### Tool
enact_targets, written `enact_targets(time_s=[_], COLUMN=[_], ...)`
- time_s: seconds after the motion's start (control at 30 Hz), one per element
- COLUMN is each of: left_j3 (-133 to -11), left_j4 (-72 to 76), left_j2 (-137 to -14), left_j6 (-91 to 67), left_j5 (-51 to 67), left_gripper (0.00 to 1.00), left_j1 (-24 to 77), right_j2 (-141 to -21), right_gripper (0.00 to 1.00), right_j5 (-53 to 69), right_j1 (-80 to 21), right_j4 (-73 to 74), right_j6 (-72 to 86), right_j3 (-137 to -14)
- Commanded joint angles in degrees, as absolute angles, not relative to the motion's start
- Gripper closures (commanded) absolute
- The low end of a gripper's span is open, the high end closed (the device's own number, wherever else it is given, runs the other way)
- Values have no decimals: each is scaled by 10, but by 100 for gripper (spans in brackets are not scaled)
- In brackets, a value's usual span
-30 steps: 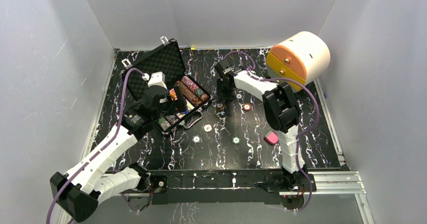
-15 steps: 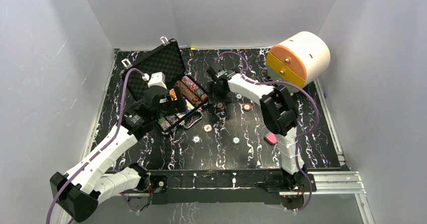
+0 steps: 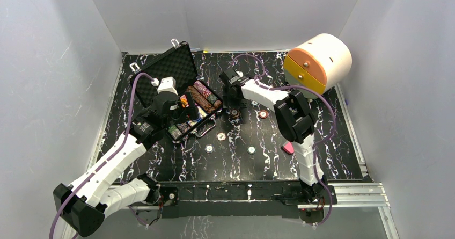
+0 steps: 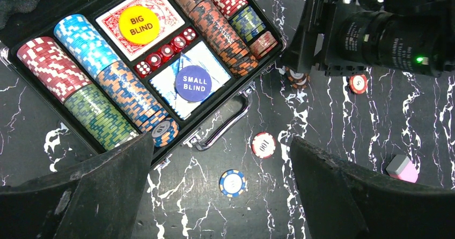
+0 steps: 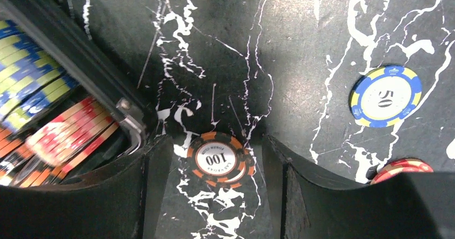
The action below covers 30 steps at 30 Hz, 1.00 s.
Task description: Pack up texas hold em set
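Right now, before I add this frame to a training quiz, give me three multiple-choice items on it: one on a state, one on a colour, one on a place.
1. The black poker case is:
A) open, with its contents showing
B) shut and latched
C) turned upside down

2. The BIG BLIND button is:
A) blue
B) yellow
C) green

3. The orange-and-black 100 chip lies:
A) in a row inside the case
B) on the table, between the fingers of the right gripper
C) on top of a pink block

Answers:
1 A: the left wrist view looks straight into it.
2 B: the disc with that lettering is plainly yellow.
3 B: the right wrist view shows it flat on the marbled top, with a finger on each side and a gap to both.
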<state>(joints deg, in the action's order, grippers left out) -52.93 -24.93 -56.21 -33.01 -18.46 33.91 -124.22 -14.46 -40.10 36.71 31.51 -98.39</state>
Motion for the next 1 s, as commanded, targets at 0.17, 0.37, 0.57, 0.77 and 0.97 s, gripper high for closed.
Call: enact_targets(time_s=[0.17, 0.37, 0.57, 0.77, 0.97], left_j3=[-527, -525, -524, -523, -523], left_j4=[-258, -260, -260, -262, -266], left_j2=[-564, -562, -565, -566, -562], left_j6=[-322, -319, -321, -324, -327], left_j5=[-200, -199, -196, -193, -192], left_gripper=[2, 2, 2, 2, 2], left_j1=[337, 337, 337, 337, 337], right_j2=[-1266, -1248, -1225, -1220, -1228], right_gripper=[38, 47, 49, 46, 39], right_j5=[-153, -139, -127, -99, -94], right_j1=[-400, -400, -400, -400, -400], right_j4=[360, 380, 393, 397, 420], right_j6=[303, 297, 288, 280, 271], right_j3=[-1011, -980, -963, -969, -984])
